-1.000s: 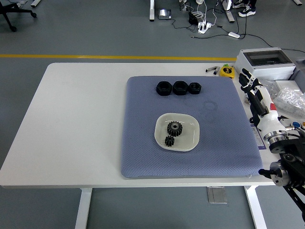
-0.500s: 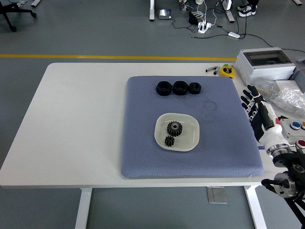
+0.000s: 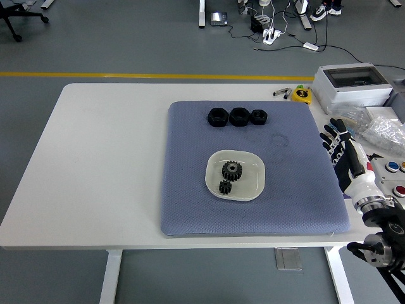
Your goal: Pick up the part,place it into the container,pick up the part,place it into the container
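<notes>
A white dish [image 3: 251,189] sits on the blue-grey mat [image 3: 190,190], a little below its middle. Two black gears lie in the dish: a larger gear [image 3: 231,170] and a smaller gear [image 3: 224,187] just below it. Three black nut-like parts [image 3: 238,116] stand in a row near the mat's far edge. My right hand [image 3: 345,152] hangs at the mat's right edge, fingers spread and holding nothing, well apart from the dish. The left arm is out of view.
A grey box with a clear lid [image 3: 352,84] stands at the table's back right, with a yellow tape measure [image 3: 302,95] beside it. Crumpled plastic bags [image 3: 383,130] and a panel with coloured buttons [image 3: 393,177] lie at the right edge.
My right hand has pulled back towards the near right and sunk lower in the picture. The gears and the black parts have not moved.
</notes>
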`<state>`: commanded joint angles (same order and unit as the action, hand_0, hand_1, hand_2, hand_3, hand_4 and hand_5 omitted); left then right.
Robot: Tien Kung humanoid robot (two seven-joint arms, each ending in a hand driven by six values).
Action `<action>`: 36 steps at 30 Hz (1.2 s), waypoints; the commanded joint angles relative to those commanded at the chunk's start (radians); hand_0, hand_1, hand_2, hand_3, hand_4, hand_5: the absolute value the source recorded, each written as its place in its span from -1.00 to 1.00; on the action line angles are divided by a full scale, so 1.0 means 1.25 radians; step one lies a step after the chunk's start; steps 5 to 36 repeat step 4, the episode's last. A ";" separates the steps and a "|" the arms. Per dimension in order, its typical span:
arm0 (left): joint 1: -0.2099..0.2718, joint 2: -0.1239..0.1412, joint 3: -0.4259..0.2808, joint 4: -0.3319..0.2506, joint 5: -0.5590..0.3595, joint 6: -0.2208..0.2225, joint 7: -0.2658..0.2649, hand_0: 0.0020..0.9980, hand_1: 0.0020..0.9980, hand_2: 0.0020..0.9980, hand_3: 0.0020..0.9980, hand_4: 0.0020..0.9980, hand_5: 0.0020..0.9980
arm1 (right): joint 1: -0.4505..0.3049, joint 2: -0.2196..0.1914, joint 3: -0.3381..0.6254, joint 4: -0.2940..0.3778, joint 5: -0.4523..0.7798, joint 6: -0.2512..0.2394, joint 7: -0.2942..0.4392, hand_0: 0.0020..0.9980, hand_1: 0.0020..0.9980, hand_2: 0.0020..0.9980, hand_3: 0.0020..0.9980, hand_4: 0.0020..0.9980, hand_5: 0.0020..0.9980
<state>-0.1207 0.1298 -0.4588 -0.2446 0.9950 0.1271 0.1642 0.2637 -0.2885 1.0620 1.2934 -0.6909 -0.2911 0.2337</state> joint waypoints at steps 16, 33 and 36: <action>-0.001 -0.001 0.000 0.000 0.000 0.001 0.000 0.39 0.40 0.47 0.29 0.33 0.33 | 0.001 0.000 -0.001 -0.002 0.001 0.000 -0.001 1.00 0.80 0.84 0.94 1.00 0.69; -0.001 -0.001 0.000 0.000 0.000 0.001 0.000 0.39 0.40 0.47 0.29 0.33 0.33 | 0.001 0.000 -0.001 -0.002 0.001 0.000 -0.001 1.00 0.80 0.84 0.94 1.00 0.69; -0.001 -0.001 0.000 0.000 0.000 0.001 0.000 0.39 0.40 0.47 0.29 0.33 0.33 | 0.001 0.000 -0.001 -0.002 0.001 0.000 -0.001 1.00 0.80 0.84 0.94 1.00 0.69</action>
